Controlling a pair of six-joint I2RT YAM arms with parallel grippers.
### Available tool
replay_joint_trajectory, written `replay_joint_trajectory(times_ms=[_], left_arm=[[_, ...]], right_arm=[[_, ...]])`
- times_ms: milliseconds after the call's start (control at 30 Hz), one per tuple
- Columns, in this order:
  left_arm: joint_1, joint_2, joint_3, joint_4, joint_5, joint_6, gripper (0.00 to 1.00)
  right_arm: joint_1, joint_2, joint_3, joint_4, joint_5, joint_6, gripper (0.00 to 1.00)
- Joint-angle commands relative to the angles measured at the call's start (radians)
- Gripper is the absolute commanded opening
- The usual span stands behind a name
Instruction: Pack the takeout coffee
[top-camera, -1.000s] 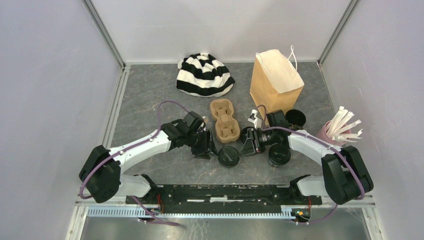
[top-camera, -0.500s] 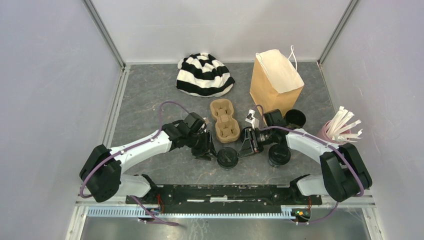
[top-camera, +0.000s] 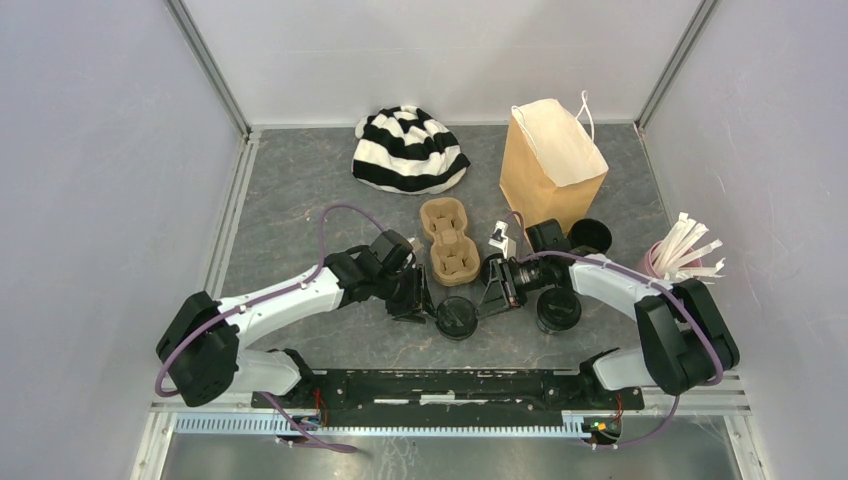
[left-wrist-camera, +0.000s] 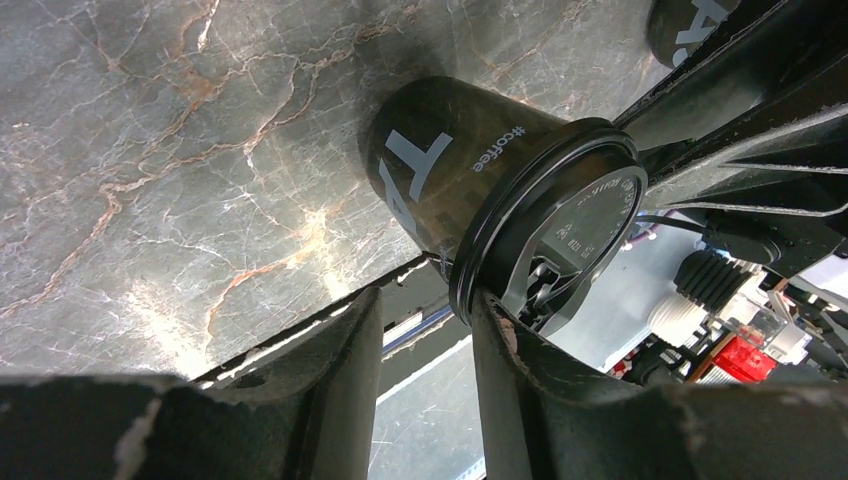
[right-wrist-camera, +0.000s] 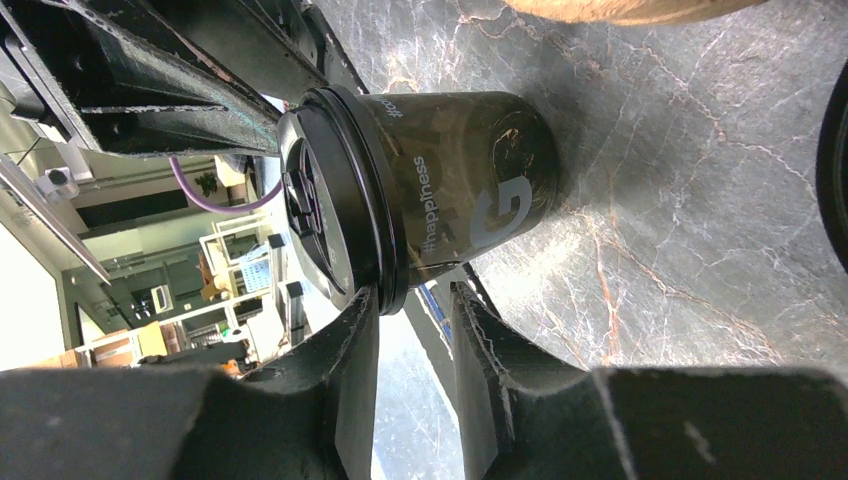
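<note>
A black takeout coffee cup (top-camera: 457, 317) with a flat black lid stands on the table between my two grippers. In the left wrist view the cup (left-wrist-camera: 450, 170) has its lid rim against the tip of one finger (left-wrist-camera: 500, 340). My left gripper (left-wrist-camera: 425, 300) is open, and the gap between its fingers is empty. In the right wrist view the same cup (right-wrist-camera: 450, 200) has its lid rim at the mouth of my open right gripper (right-wrist-camera: 415, 295). From above, the left gripper (top-camera: 425, 303) and the right gripper (top-camera: 487, 297) flank the cup. A second lidded cup (top-camera: 558, 310) stands under the right forearm.
A brown paper bag (top-camera: 553, 160) stands open at the back right, with a black round thing (top-camera: 592, 237) at its foot. The cardboard two-cup carrier (top-camera: 448, 243) lies just behind the grippers. A striped hat (top-camera: 408, 148) sits at the back, and a pink cup with white sticks (top-camera: 678, 260) at the right.
The left gripper's jaws have narrowed and it has edged toward the cup. The right gripper has shifted slightly left toward the same cup. The cup between the grippers has shifted slightly toward the front; the other cups have not moved.
</note>
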Motion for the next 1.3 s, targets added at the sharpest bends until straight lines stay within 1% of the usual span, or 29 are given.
replay_joint_trajectory(times_ms=[0,200,267,300,400,567,667,767,967,1267], left_arm=[[-0.067,0.135,-0.145,-0.093,-0.176,-0.009,0.44],[-0.067,0.148,-0.156,-0.088,-0.185,-0.012,0.43],[-0.067,0.148,-0.154,-0.088,-0.187,-0.012,0.42],[-0.067,0.147,-0.150,-0.091,-0.183,-0.010,0.42],[-0.067,0.122,-0.083,-0.125,-0.181,0.006,0.42],[-0.067,0.093,0.075,-0.182,-0.168,0.024,0.46],[-0.067,0.099,0.160,-0.246,-0.196,0.048,0.49],[-0.065,0.094,0.205,-0.278,-0.208,0.063,0.51],[-0.065,0.076,0.230,-0.298,-0.217,0.064,0.52],[-0.065,0.053,0.237,-0.310,-0.225,0.066,0.58]], right_arm=[[0.036,0.077,-0.047,-0.081,0.376,-0.145,0.34],[0.067,0.099,-0.028,-0.121,0.517,-0.165,0.32],[0.085,0.106,-0.018,-0.128,0.540,-0.171,0.32],[0.089,0.106,-0.009,-0.137,0.530,-0.180,0.32],[0.091,0.063,0.013,-0.112,0.401,-0.176,0.35],[0.092,0.000,0.081,-0.092,0.263,-0.111,0.38],[0.090,-0.021,0.116,-0.097,0.253,-0.087,0.38],[0.084,-0.030,0.143,-0.109,0.256,-0.084,0.39],[0.076,-0.052,0.158,-0.109,0.253,-0.064,0.39],[0.062,-0.080,0.183,-0.147,0.269,-0.068,0.41]])
